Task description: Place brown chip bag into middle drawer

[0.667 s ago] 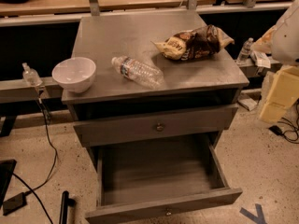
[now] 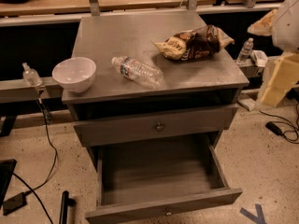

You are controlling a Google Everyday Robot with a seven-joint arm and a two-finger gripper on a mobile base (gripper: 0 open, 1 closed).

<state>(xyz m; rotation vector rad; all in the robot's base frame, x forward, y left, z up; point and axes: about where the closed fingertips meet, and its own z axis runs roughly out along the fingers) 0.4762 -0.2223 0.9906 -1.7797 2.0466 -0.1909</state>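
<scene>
The brown chip bag [image 2: 194,43] lies crinkled on the grey cabinet top [image 2: 126,36], at the back right. The middle drawer [image 2: 211,197] is pulled out wide below, and its inside is bare. My gripper is in view. Its pale yellow fingers and a white part of my arm [image 2: 288,20] show at the right edge, right of the bag and apart from it.
A clear water bottle [image 2: 138,72] lies on the cabinet top, with a white bowl [image 2: 74,73] at the front left. The knobbed drawer above [image 2: 160,126] is shut. A small bottle [image 2: 245,50] and floor cables [image 2: 46,139] flank the cabinet.
</scene>
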